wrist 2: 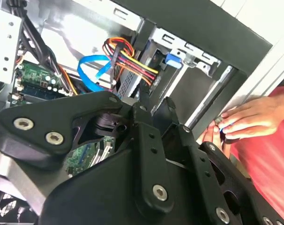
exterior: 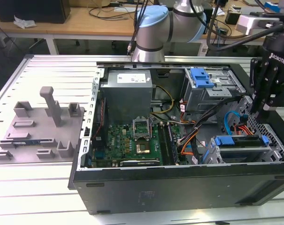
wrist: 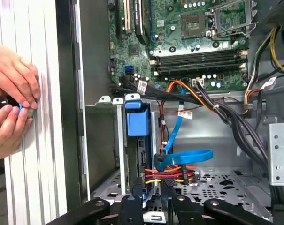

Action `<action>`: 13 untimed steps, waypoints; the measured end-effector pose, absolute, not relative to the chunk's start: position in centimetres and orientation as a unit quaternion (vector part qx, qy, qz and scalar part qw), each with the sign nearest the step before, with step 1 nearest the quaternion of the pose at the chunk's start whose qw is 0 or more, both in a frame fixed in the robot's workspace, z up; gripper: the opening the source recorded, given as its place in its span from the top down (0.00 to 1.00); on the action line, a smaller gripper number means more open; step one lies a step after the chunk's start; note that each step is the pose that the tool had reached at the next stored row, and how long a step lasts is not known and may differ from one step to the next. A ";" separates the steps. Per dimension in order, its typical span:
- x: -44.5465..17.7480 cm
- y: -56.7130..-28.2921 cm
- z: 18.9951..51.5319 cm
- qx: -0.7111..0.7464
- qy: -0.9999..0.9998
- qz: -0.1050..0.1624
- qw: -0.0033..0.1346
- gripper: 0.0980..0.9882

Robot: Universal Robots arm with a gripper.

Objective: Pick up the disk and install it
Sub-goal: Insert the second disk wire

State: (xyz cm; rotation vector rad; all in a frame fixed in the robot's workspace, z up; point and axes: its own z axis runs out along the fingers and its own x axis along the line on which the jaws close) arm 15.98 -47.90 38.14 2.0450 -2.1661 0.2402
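The disk sits in the drive bay at the near corner of the open computer case, on the exterior view's right. Its blue bracket stands up out of the slot, with the dark disk edge running down below it. In the second wrist view the blue bracket shows by the bay's metal frame. My gripper hovers above the case's right end, just beyond the disk. Its fingers stand close together, part open, with nothing between them. In both wrist views the gripper points down at the bay.
A person's hands hold a small object at the case's outer edge beside the bay. Inside lie the motherboard, grey power-supply box, a cage with a blue latch and loose cables. A grey fixture stands at the table's left.
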 end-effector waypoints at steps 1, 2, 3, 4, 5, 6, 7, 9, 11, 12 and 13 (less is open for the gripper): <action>15.7 -47.9 38.2 0.682 -0.723 0.081 0.073 0.77; 15.3 -47.9 38.2 0.682 -0.723 0.082 0.071 0.77; 14.9 -47.9 38.2 0.682 -0.723 0.083 0.070 0.77; 14.6 -47.9 38.2 0.682 -0.723 0.083 0.070 0.77; 14.3 -47.9 38.2 0.682 -0.723 0.083 0.069 0.77; 14.2 -47.9 38.2 0.682 -0.723 0.083 0.069 0.77; 14.2 -47.9 38.1 0.682 -0.723 0.083 0.069 0.77; 14.2 -47.9 37.9 0.682 -0.723 0.083 0.069 0.77; 14.2 -47.9 37.5 0.682 -0.723 0.083 0.069 0.77; 14.2 -47.9 37.5 0.682 -0.723 0.083 0.069 0.77; 14.1 -47.9 37.5 0.682 -0.723 0.083 0.069 0.77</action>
